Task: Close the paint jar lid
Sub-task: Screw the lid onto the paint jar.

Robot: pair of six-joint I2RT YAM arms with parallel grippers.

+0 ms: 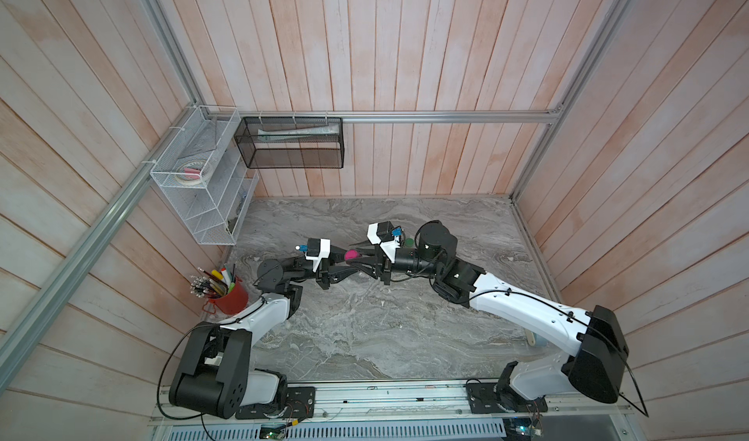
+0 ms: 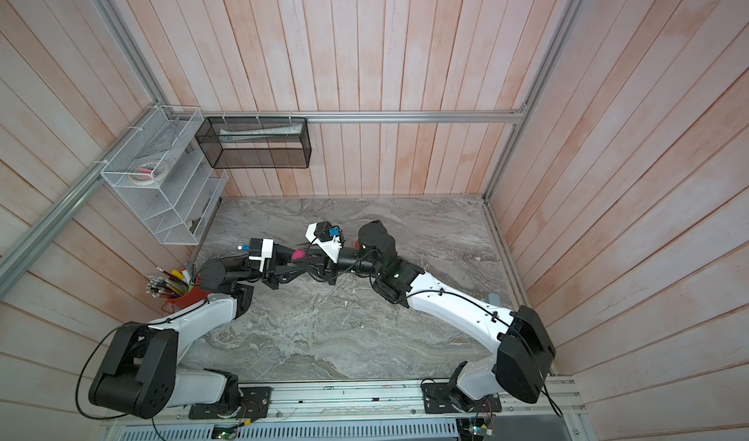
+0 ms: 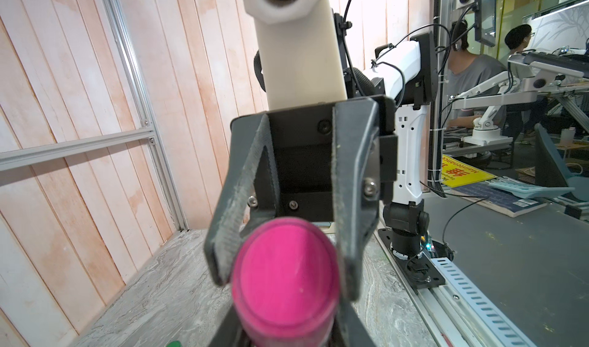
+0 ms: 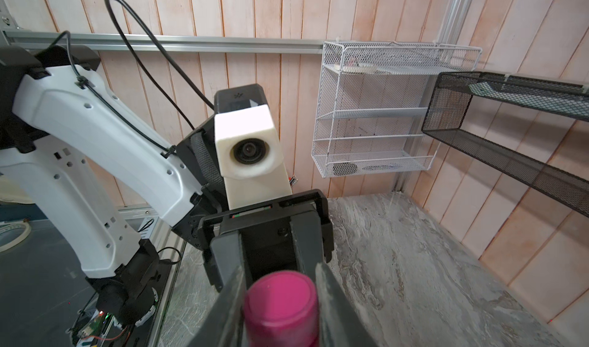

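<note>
The grey marble table (image 1: 364, 337) is filling the floor of the cell. The left arm (image 1: 259, 313) is rising just beside the red cup (image 1: 232, 299) of pens and is reaching out high, away from the cup, toward the middle of the table. The right arm (image 1: 527, 309) is coming from the table side far from the cup and is stretching toward it. The two wrists are facing each other, very near. The left gripper (image 1: 348, 258) is pressing together on the pink paint jar (image 1: 352, 254), one finger on each side. The right gripper (image 4: 280, 278) is clamping the same jar from the opposite side, and its fingers (image 3: 229, 221) are lying against the jar's wall. The jar is sitting between both pincers, well apart from the cup, with its round pink end facing up. It is not touching the table.
</note>
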